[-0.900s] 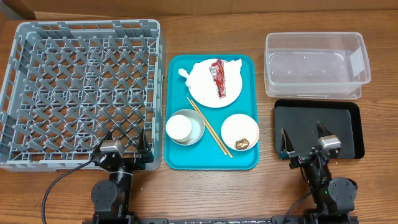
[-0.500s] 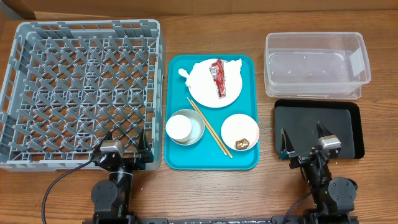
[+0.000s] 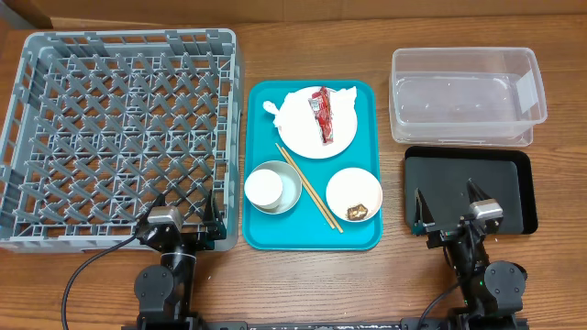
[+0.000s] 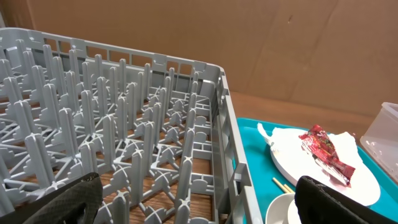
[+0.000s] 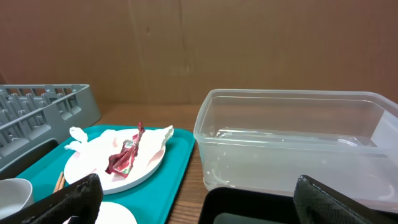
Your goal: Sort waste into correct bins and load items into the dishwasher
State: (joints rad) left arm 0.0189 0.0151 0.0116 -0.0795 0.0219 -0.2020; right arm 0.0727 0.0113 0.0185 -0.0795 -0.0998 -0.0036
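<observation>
Teal plastic, rectangular, the serving tray [image 3: 275, 234] lies in the middle of the wooden table [image 3: 394, 275] and carries everything to be sorted. On its far half sits the flat round white plate [image 3: 303, 133], with the small red sauce packet [image 3: 321, 115] on top and the crumpled white paper napkin [image 3: 272, 110] sticking out past its rim. On the near half are the grey bowl [image 3: 293, 194] with the small white cup [image 3: 264, 186] inside it, and the small bowl, white inside [image 3: 344, 188], holding the brown food scrap [image 3: 358, 211]. The two thin wooden chopsticks [image 3: 310, 188] run diagonally between the two bowls. Rice grains I cannot make out.

Both grippers are spread wide and carry nothing. The left gripper [image 3: 186, 206] hovers at the near right corner of the large grey plastic dish rack [image 3: 231, 128], and the right gripper [image 3: 447, 191] hovers above the near left corner of the shallow black rectangular tray [image 3: 486, 174]. The clear plastic tub [image 3: 463, 96] stands empty behind that tray.

I think the packet is the risky piece. It is thin and flat, so the fingers may scrape the plate and push it instead. Lifting either bowl may roll the chopsticks, which lie just beside both. A low sideways swing could hit the rack wall or the black tray's rim.

Open table lies between the serving tray and the two bins. On the rack side the gap is narrow, so an approach from above looks safer.
</observation>
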